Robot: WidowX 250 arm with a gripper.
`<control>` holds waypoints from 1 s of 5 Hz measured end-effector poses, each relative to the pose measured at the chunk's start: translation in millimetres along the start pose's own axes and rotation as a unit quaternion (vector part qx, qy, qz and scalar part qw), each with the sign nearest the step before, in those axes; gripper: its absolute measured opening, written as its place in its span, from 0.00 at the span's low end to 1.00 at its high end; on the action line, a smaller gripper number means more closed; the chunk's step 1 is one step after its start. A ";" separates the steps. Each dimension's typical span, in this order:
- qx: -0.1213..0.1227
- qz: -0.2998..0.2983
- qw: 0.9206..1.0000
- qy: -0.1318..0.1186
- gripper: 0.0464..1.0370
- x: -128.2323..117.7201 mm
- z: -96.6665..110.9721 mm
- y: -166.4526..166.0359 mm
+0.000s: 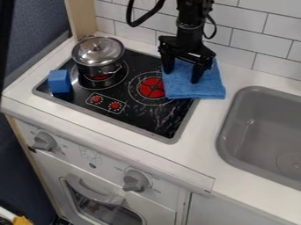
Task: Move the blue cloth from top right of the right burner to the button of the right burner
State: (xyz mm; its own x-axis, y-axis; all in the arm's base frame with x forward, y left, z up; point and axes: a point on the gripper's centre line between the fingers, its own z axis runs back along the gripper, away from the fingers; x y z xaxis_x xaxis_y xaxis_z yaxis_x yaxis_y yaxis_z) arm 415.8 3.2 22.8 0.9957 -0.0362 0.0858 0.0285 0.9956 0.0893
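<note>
My gripper (183,74) hangs over the blue cloth (203,91), its two fingers apart and pointing down at the cloth's upper part. Whether the fingertips touch the fabric I cannot tell. The cloth lies flat across the stove's right edge and the white counter, its left side reaching the right burner (151,88), whose red centre shows. In front of the burners, a small outlined panel on the black stovetop (156,118) holds two red buttons, the right one (115,105) nearer the right burner. Part of the cloth is hidden behind the gripper.
A lidded metal pot (99,57) stands on the left burner. Beside it, a blue block (59,81) rests at the stovetop's left edge. The grey sink (264,127) is set into the counter (203,132) at the right. A tiled wall (253,30) rises behind.
</note>
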 end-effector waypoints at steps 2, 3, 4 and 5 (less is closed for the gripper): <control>0.016 0.039 0.999 0.019 0.96 -37.2 -0.5 19.5; 0.025 0.045 0.998 0.019 0.96 -54.9 0.6 21.9; 0.024 0.063 0.997 0.027 0.96 -79.6 2.5 28.6; 0.043 0.077 0.995 0.041 0.96 -105.7 5.2 32.7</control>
State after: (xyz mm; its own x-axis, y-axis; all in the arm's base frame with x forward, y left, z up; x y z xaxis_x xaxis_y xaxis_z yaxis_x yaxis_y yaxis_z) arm 311.1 39.2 21.8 0.9916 0.1268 0.0237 -0.1290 0.9774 0.1672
